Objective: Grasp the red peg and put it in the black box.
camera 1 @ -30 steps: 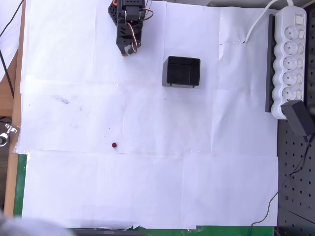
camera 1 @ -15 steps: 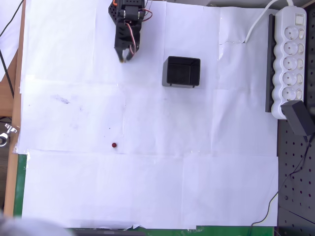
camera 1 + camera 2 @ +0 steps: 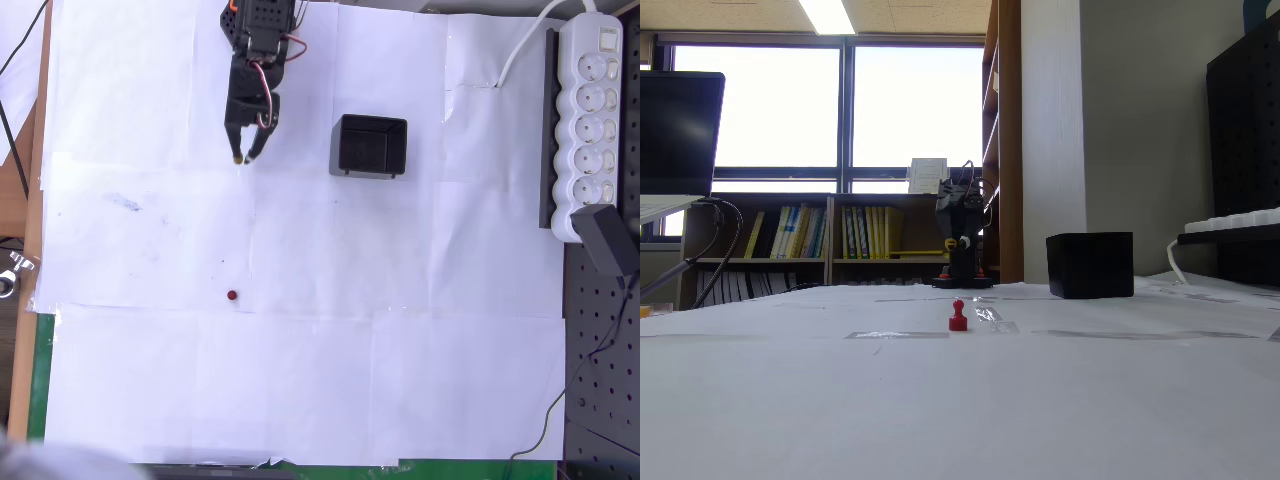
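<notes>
I can read no words, numbers or brand names here. The books [image 3: 805, 232] on the shelf under the window are too small to read, and the white sheet [image 3: 928, 176] standing above them is blurred.

Red peg [image 3: 232, 296], black box [image 3: 369, 146]

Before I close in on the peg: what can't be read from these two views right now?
- Gripper height above the paper: the overhead view gives no depth, and in the fixed view it is too small.
- Black box interior: shadowed from overhead, hidden by its own wall in the fixed view.
- Red peg: from overhead, too small for shape; upright in the fixed view.
</notes>
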